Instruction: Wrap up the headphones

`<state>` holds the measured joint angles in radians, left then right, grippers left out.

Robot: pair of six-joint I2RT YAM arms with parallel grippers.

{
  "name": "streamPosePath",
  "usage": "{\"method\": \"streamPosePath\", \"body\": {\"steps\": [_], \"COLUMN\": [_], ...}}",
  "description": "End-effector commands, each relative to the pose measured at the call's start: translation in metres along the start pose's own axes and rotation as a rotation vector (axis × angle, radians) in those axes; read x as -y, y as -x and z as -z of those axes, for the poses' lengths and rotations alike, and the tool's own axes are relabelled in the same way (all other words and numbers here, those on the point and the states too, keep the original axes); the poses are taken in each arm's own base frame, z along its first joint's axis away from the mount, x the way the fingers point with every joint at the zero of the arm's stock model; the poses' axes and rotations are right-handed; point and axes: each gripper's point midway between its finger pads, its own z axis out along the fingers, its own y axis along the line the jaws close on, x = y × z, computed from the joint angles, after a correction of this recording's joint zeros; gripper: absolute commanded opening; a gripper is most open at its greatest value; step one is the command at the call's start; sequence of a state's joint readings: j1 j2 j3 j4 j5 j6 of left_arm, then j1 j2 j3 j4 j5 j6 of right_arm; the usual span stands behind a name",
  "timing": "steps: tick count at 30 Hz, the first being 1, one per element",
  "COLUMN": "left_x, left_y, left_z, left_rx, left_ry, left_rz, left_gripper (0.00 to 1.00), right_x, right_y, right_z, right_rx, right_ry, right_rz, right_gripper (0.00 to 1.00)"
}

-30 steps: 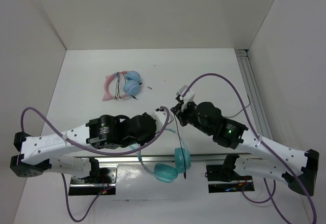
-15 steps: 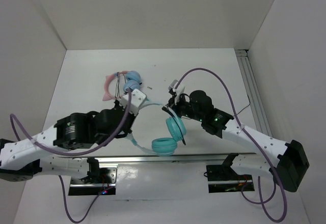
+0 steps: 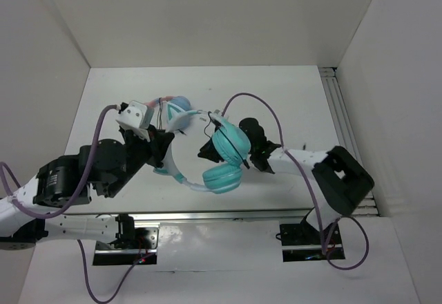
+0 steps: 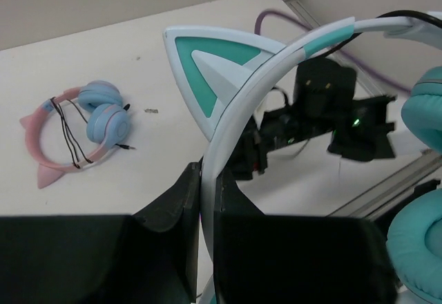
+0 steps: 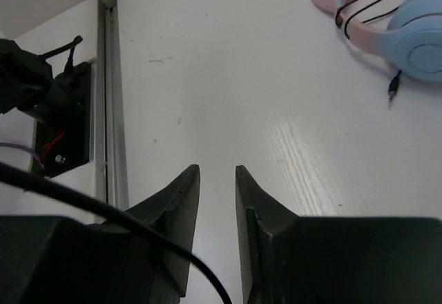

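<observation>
The teal headphones [image 3: 222,177] hang above the table middle by their pale headband [image 3: 173,169]. My left gripper [image 3: 162,153] is shut on that headband [image 4: 276,62], just below a cat ear [image 4: 214,62]. Both teal cups [image 4: 423,245] hang to its right. My right gripper [image 3: 207,150] sits just left of and partly behind the upper cup [image 3: 230,142]. In the right wrist view its jaws [image 5: 217,173] stand slightly apart with nothing between the tips. The thin black cable [image 5: 103,211] drapes across its left finger. Where the cable ends is hidden.
The pink-banded cat-ear headphones [image 4: 76,128] with light blue cups lie at the table's back left, mostly behind my left wrist in the top view [image 3: 181,102]. A metal rail [image 3: 345,124] runs along the right edge. The arm mounts [image 3: 207,215] line the near edge.
My left arm has carried the headphones from the near edge up and back toward the table middle. My right gripper has swung left and now sits by the cups.
</observation>
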<state>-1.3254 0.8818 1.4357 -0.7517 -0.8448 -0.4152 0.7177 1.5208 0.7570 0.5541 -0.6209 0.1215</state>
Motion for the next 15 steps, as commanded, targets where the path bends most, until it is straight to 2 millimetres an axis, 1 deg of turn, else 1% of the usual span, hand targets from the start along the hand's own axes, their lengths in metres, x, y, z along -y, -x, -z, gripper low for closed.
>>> {"method": "streamPosePath", "body": {"steps": [1,2,3,4,5,6,7,8,9,10,11,12,13,14,15], "left_x": [0.002,0.000,-0.004,-0.015,-0.023,-0.029,-0.037,-0.039,-0.042,-0.041,-0.044,-0.049,-0.050,-0.049,-0.063], "left_y": [0.048,0.049,0.056,0.058,0.055,0.057,0.060,0.063,0.064,0.065,0.066,0.067,0.067,0.063,0.062], "left_z": [-0.002,-0.003,-0.003,-0.002,-0.001,0.000,0.002,0.001,0.002,0.000,-0.001,-0.002,-0.006,-0.014,-0.020], "left_rx": [0.140,0.145,0.154,0.169,0.168,0.179,0.202,0.213,0.225,0.235,0.248,0.259,0.262,0.251,0.250], "left_ry": [0.063,0.094,0.132,0.205,0.255,0.291,0.341,0.363,0.381,0.396,0.432,0.460,0.486,0.501,0.561], "left_rz": [0.226,0.261,0.293,0.312,0.325,0.335,0.344,0.342,0.351,0.353,0.334,0.322,0.307,0.283,0.249], "left_gripper": [0.00,0.00,0.00,0.00,0.00,0.00,0.00,0.00,0.00,0.00,0.00,0.00,0.00,0.00,0.00], "right_x": [0.004,0.008,0.015,0.020,0.018,0.019,0.021,0.018,0.015,0.017,0.015,0.014,0.005,-0.002,-0.005], "right_y": [0.005,-0.005,-0.021,-0.032,-0.030,-0.035,-0.052,-0.048,-0.051,-0.053,-0.057,-0.059,-0.056,-0.063,-0.064], "right_z": [-0.013,-0.013,-0.015,-0.012,-0.012,-0.011,-0.011,-0.010,-0.011,-0.010,-0.005,-0.005,-0.002,0.006,0.009], "right_rx": [0.113,0.105,0.084,0.080,0.115,0.119,0.099,0.133,0.141,0.156,0.171,0.184,0.201,0.201,0.206], "right_ry": [0.086,0.088,0.087,0.075,0.085,0.078,0.073,0.086,0.090,0.074,0.069,0.046,0.047,0.038,0.023], "right_rz": [0.008,-0.044,-0.079,-0.104,-0.106,-0.119,-0.149,-0.159,-0.173,-0.186,-0.205,-0.221,-0.219,-0.224,-0.227], "right_gripper": [0.35,0.35,0.33,0.32,0.28,0.24,0.15,0.01,0.00,0.00,0.00,0.00,0.00,0.00,0.00]}}
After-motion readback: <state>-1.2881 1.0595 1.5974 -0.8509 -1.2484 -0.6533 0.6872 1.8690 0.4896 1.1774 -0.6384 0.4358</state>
